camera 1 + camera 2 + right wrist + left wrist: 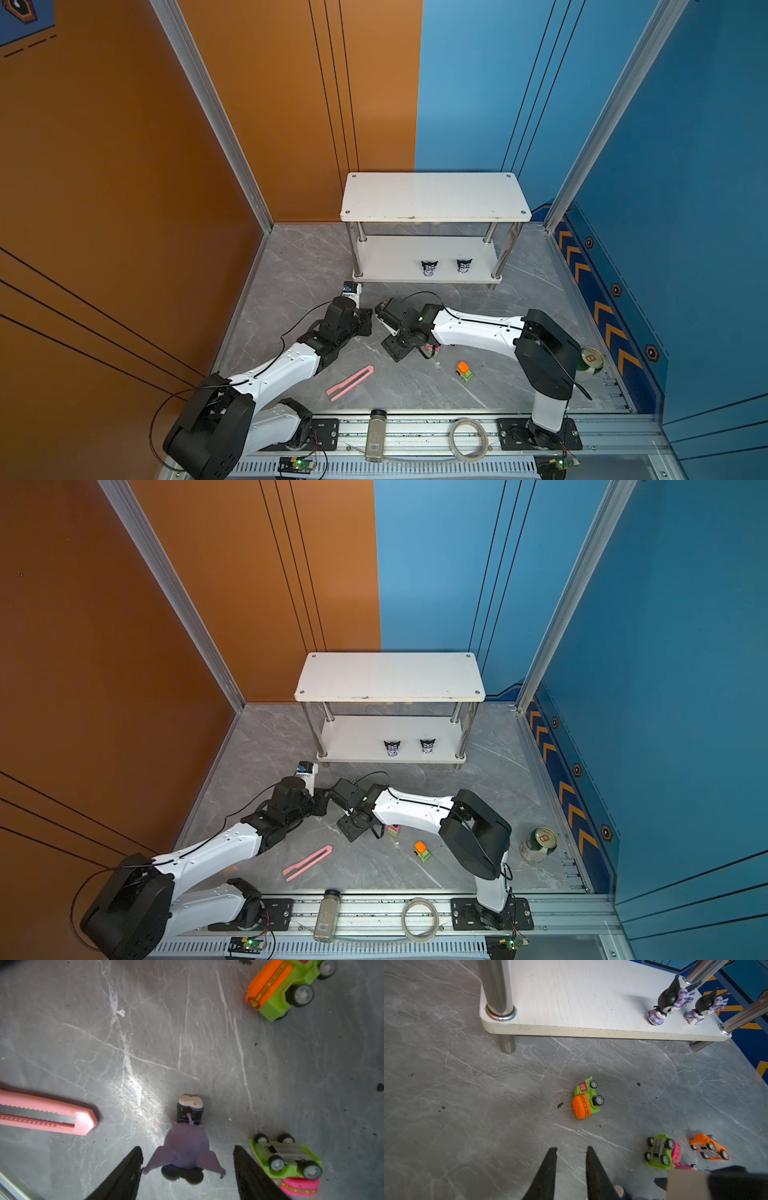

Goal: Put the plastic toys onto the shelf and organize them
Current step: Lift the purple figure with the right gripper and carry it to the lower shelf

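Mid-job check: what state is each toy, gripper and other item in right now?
Shelf: standing.
Shelved figurines: upright, lower tier.
Floor figurine: lying down, ungripped.
Green-pink car: upside down.
Orange car: tipped, underside showing.
Tanker near shelf: on its side.
Other tanker: looks upright.
Cutter: no blade out.
Bottle: capped.
Can: standing.
Left gripper: slightly open, empty.
Right gripper: open, straddling floor figurine.

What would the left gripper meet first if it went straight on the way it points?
Probably the orange-and-green car lying on its side on the floor, straight ahead of the left gripper and nearer than the shelf. If the gripper is pitched down, the floor may come first; depth is unclear.
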Robot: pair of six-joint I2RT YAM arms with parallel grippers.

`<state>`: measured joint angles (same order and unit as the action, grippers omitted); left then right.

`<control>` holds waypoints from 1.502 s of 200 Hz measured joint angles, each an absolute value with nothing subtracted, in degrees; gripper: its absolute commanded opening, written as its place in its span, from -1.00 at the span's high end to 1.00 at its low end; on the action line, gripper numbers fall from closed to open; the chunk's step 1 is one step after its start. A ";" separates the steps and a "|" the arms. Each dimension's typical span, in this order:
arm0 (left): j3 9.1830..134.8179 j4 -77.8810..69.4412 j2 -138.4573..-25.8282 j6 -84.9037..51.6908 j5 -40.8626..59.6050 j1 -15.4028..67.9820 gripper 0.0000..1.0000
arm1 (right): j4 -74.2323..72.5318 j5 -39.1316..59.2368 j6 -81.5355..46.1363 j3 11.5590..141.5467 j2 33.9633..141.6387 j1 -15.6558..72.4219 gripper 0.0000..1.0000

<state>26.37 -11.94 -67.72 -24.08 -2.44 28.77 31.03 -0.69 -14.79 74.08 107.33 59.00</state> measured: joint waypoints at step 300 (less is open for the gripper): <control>23.57 -13.39 -66.13 -24.08 -0.01 25.78 0.46 | 40.14 -10.85 -24.47 107.57 120.84 44.84 0.66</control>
<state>23.57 -13.39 -66.13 -24.08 -0.01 25.78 40.14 -10.85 -24.47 107.57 120.84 44.84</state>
